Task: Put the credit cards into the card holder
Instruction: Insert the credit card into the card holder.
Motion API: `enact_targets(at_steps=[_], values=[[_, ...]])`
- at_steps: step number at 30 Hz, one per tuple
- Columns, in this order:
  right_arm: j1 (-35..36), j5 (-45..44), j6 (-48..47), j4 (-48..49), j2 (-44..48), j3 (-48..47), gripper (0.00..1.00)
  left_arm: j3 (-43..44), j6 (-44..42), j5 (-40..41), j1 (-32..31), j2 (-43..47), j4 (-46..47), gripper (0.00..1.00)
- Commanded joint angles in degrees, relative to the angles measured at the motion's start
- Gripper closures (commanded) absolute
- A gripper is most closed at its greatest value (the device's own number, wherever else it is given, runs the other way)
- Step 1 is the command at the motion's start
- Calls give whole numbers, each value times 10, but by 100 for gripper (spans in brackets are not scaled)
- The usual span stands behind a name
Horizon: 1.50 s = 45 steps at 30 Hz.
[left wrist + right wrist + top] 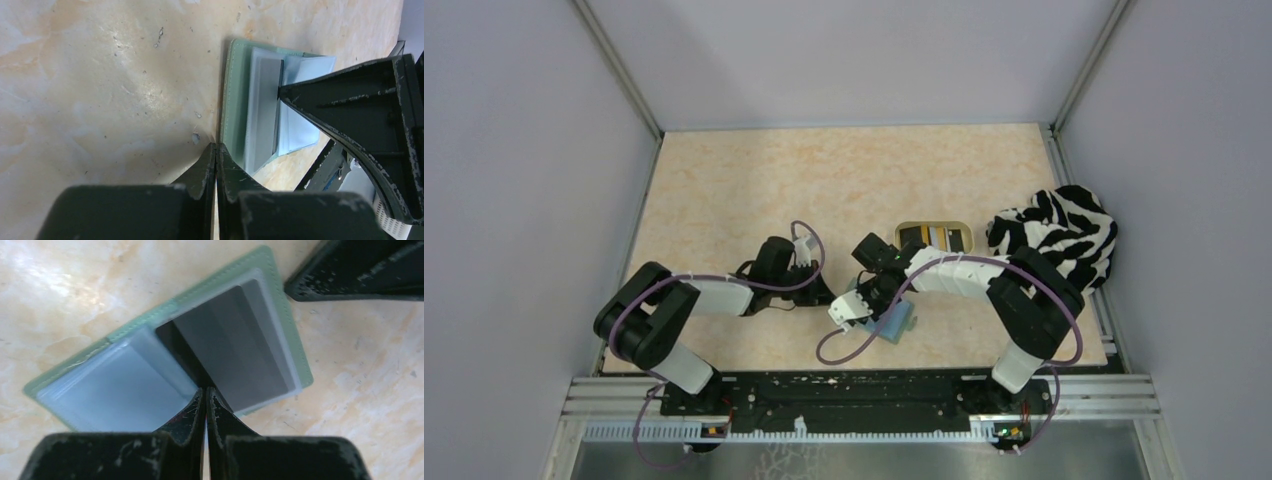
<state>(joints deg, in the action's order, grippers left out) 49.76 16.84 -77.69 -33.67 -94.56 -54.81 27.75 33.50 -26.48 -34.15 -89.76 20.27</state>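
Observation:
The card holder (125,390) lies open on the table, pale green outside, light blue sleeves inside. It also shows in the top view (896,322) and the left wrist view (260,100). A black credit card (187,347) sits partly inside its right sleeve. My right gripper (206,388) is shut on that card's near edge. My left gripper (216,145) is shut, its tips pressed at the holder's green edge. More credit cards (932,237), black and yellow-gold, lie in the tan tray (902,228).
A zebra-striped cloth (1059,235) is bunched at the right, beside the tray. The two grippers (829,297) (874,300) are close together over the holder. The left fingers (350,270) show at the top right of the right wrist view. Enclosure walls stand on three sides.

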Motion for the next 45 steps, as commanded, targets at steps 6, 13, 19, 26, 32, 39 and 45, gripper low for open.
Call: enact_targets(at_steps=[6, 13, 19, 26, 32, 39, 45], values=[[1, -28, 40, 78, 12, 11, 100, -25, 5, 20, -11, -2, -31, 95], [-73, 123, 20, -6, 78, 3, 100, -49, 19, 76, -10, 73, -39, 92], [-129, 209, 7, 7, 130, 38, 86, -66, 2, 100, -10, 178, -28, 86], [-96, 166, -13, 55, 109, 72, 89, -71, -9, 100, -11, 197, -15, 74], [-35, 63, -25, 68, 77, 66, 100, -64, 5, 49, -11, 120, 23, 87], [-17, 20, -47, 42, 54, 55, 100, -60, 7, 30, -10, 72, 42, 89], [8, -16, -57, 18, 28, 37, 100, -56, 6, 20, -11, 44, 48, 89]])
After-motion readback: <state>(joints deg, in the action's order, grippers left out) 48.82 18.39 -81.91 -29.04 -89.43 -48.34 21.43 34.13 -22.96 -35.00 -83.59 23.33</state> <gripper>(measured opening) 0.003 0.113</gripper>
